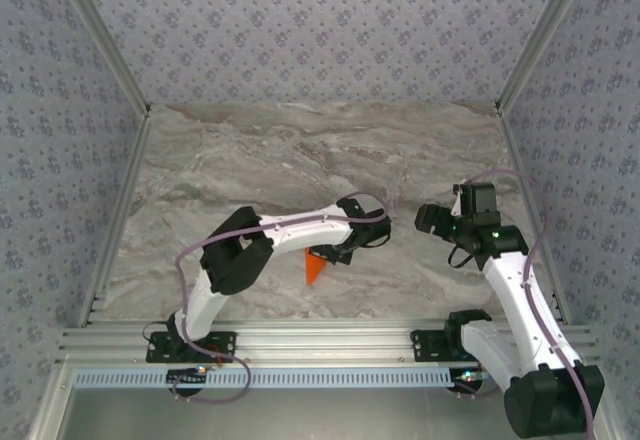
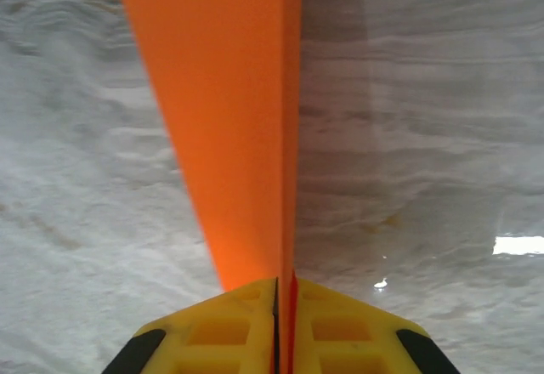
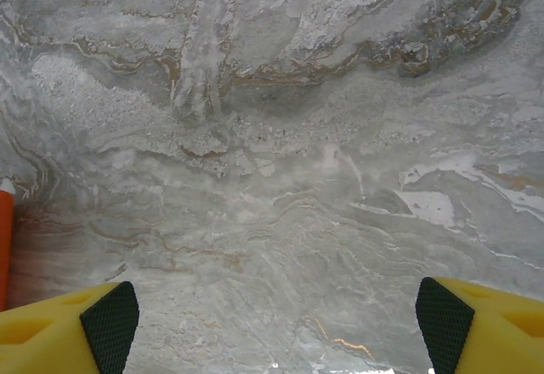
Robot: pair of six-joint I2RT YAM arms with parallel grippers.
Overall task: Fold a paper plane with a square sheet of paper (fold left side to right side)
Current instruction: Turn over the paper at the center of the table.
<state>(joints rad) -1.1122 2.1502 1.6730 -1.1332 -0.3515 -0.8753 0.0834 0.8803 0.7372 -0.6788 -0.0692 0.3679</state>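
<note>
Left wrist: smooth, tapering orange paper plane [image 2: 229, 136]

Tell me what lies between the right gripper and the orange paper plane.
Bare marble tabletop, as the right wrist view shows, from the open right gripper to the paper plane.

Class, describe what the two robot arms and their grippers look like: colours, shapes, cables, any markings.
The left arm and right arm have white tubular links with chunky black joints, and a looping purple cable runs along each. A small green light glows on the right arm. The left gripper and right gripper have yellow fingers with black textured pads.
</note>
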